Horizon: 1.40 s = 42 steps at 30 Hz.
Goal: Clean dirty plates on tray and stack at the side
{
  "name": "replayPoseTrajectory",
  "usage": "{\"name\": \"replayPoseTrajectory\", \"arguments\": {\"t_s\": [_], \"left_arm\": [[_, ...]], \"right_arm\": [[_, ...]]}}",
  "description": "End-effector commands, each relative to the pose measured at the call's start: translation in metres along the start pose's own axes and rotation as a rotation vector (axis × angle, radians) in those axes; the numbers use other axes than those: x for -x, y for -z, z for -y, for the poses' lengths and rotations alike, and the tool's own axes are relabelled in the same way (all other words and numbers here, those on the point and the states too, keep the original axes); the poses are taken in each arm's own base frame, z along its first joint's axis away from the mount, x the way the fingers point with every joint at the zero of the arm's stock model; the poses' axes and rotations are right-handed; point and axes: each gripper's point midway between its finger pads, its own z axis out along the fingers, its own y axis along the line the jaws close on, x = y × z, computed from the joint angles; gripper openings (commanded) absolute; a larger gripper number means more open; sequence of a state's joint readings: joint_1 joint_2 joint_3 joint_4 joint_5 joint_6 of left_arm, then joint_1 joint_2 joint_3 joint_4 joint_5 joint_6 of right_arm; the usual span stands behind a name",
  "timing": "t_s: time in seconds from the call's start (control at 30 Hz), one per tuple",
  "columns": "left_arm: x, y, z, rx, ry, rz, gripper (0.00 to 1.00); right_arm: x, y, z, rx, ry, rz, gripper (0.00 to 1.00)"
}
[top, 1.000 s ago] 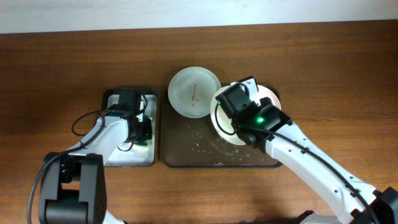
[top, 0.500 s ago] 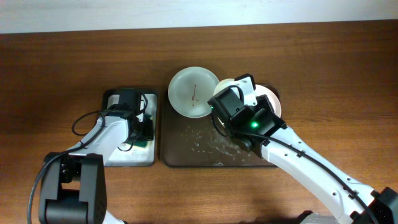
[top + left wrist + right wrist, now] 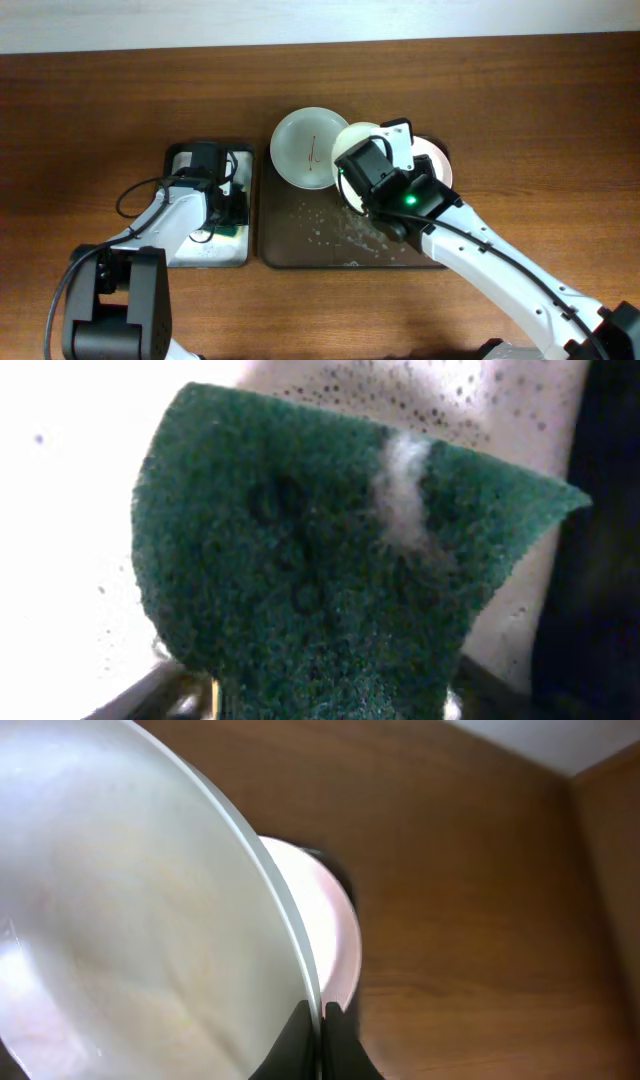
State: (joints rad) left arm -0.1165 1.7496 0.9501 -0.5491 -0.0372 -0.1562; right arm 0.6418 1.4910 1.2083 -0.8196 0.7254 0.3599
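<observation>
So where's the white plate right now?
Overhead view: the white plate sits at the brown tray's far left corner, just left of the tilted cream plate.

Your counter (image 3: 100, 100) is brown wood, with its grain running left to right. Two things lie directly on it, just beside each other near the middle: the large dark brown tray (image 3: 300, 245), flecked with foam, and to its left the smaller black tray (image 3: 210, 255) with a white inside.
</observation>
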Motion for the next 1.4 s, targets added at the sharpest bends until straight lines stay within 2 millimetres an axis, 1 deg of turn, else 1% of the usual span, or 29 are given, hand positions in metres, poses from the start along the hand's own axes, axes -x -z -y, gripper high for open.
{"name": "replayPoseTrajectory", "arguments": {"t_s": [0.0,0.03,0.07,0.1,0.13,0.17,0.2,0.23,0.33,0.4,0.47,0.5,0.53,0.6,0.63,0.67,0.8,0.87,0.93,1.03,1.27,1.37], "left_arm": [[-0.012,-0.008,0.001,-0.009,0.0,-0.043,0.18],[-0.012,-0.008,0.001,-0.009,0.0,-0.043,0.15],[-0.012,-0.008,0.001,-0.009,0.0,-0.043,0.15],[-0.012,-0.008,0.001,-0.009,0.0,-0.043,0.22],[-0.012,-0.008,0.001,-0.009,0.0,-0.043,0.45],[-0.012,-0.008,0.001,-0.009,0.0,-0.042,0.52],[-0.012,-0.008,0.001,-0.009,0.0,-0.042,0.52],[-0.012,-0.008,0.001,-0.009,0.0,-0.042,0.52],[-0.01,-0.008,0.001,-0.01,0.0,-0.036,0.52],[-0.01,-0.008,0.001,-0.01,0.0,-0.034,0.55],[-0.009,-0.008,0.001,-0.011,0.0,-0.031,0.55],[-0.009,-0.008,0.001,-0.011,0.0,-0.031,0.57],[-0.009,-0.008,0.001,-0.011,0.0,-0.031,0.66],[-0.009,-0.008,0.001,-0.011,0.0,-0.031,0.73],[-0.009,-0.008,0.001,-0.011,0.0,-0.031,0.77],[-0.009,-0.008,0.001,-0.011,0.0,-0.031,0.79],[-0.008,-0.008,0.001,-0.011,0.0,-0.028,0.79],[-0.008,-0.008,0.001,-0.011,0.0,-0.028,0.8],[-0.008,-0.008,0.001,-0.011,0.0,-0.028,0.8],[-0.008,-0.008,0.001,-0.011,0.0,-0.027,0.8],[-0.008,-0.008,0.001,-0.011,0.0,-0.027,0.81],[-0.007,-0.008,0.001,-0.012,0.0,-0.024,0.81]], "right_arm": [[0.01,-0.006,0.019,0.046,-0.236,-0.027,0.04],[0.008,-0.011,0.023,0.062,-0.276,-0.054,0.04],[0.004,-0.019,0.029,0.081,-0.335,-0.092,0.04],[0.001,-0.025,0.034,0.101,-0.386,-0.125,0.04],[-0.002,-0.03,0.036,0.142,-0.422,-0.158,0.04],[-0.003,-0.034,0.035,0.206,-0.448,-0.189,0.04],[-0.002,-0.035,0.034,0.264,-0.423,-0.197,0.04],[0.0,-0.037,0.035,0.283,-0.385,-0.191,0.04],[0.0,-0.036,0.036,0.273,-0.262,-0.167,0.04],[0.0,-0.032,0.03,0.27,-0.205,-0.155,0.04],[0.001,-0.027,0.027,0.213,-0.149,-0.128,0.04],[0.002,-0.023,0.027,0.174,-0.12,-0.109,0.04],[0.004,-0.019,0.027,0.127,-0.09,-0.084,0.04],[0.01,-0.01,0.029,0.042,-0.034,-0.034,0.04],[0.014,-0.005,0.031,-0.011,-0.012,-0.001,0.04],[0.018,0.003,0.032,-0.071,0.014,0.04,0.04],[0.035,0.034,0.033,-0.236,0.074,0.181,0.04],[0.04,0.046,0.034,-0.288,0.085,0.231,0.04],[0.043,0.054,0.031,-0.305,0.09,0.261,0.04],[0.043,0.056,0.026,-0.293,0.098,0.269,0.04],[0.044,0.057,0.026,-0.29,0.089,0.273,0.04],[0.043,0.055,0.025,-0.272,0.042,0.273,0.04]]}}
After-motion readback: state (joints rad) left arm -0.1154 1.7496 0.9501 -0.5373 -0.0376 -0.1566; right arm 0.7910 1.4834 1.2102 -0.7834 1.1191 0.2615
